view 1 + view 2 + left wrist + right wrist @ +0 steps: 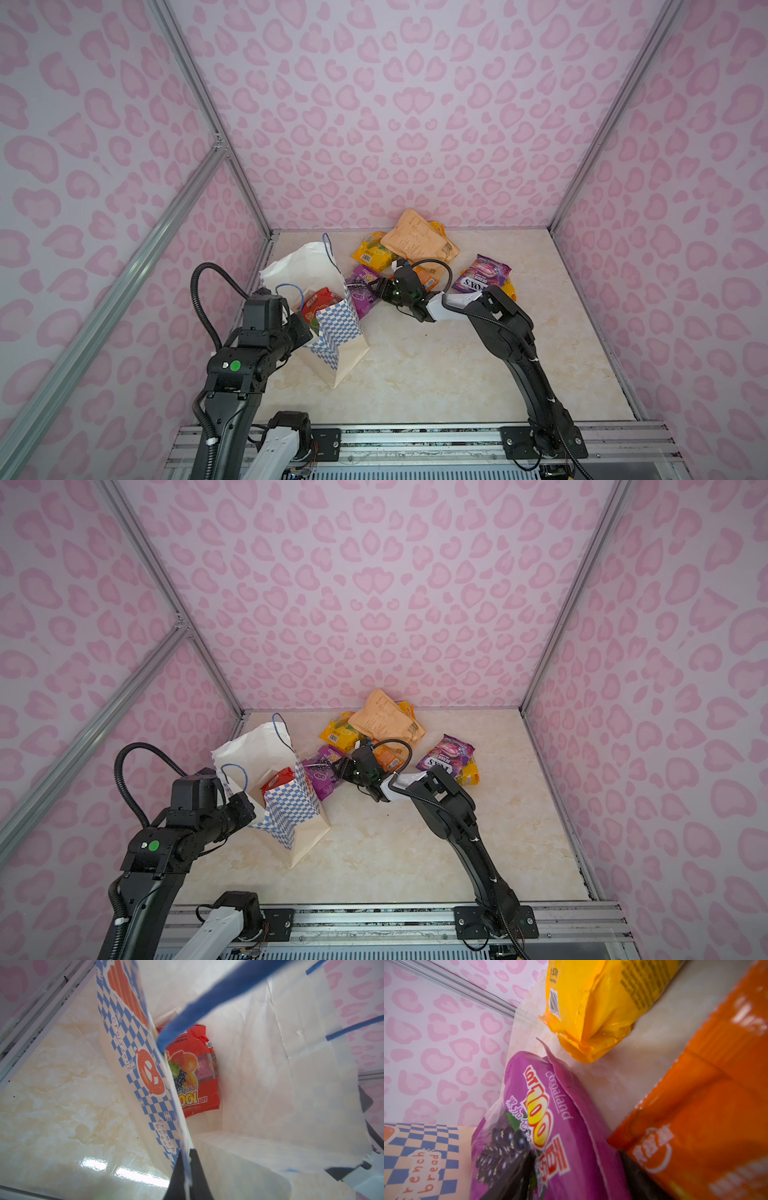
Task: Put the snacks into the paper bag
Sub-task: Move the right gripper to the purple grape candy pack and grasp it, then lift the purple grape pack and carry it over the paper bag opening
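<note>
Purple packet [550, 1126] lies between your right gripper's [374, 287] jaws, grip unclear; slick film could slip out short of the paper bag [332, 332] your left gripper [187, 1169] pinches open.

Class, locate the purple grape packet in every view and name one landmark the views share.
In a top view: purple grape packet, mid-table, beside the paper bag's right side.
In a top view: the packet, same place.
Left wrist: not in it.
Right wrist: between the bag and an orange packet, here.
Shared landmark: the bag's blue checkered band.
</note>
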Robot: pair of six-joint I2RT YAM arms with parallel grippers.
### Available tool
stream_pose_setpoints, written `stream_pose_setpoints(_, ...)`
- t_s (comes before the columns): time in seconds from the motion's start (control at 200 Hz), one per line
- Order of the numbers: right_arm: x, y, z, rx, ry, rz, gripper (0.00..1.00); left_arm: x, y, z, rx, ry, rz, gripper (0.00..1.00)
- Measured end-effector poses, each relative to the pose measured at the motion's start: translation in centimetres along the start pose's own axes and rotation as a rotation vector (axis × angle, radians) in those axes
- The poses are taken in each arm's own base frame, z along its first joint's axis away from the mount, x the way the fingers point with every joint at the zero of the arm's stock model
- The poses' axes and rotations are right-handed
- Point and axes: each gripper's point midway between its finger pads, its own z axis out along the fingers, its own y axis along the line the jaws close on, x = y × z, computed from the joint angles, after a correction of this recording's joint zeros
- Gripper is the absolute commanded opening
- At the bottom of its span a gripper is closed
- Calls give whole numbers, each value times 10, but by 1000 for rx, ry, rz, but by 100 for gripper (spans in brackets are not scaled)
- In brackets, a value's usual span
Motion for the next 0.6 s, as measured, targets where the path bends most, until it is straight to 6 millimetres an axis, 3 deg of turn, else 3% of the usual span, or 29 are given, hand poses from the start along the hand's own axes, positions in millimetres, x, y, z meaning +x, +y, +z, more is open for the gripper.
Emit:
stream_pose_setpoints(0.305,0,17,-8,-63,15,-50,25,-1,0,-2,3,-4,0,4)
stream_pose_setpoints(0.6,-20,63,-52,-133,7,-123,2,0,1,-4,-5,0,6,4)
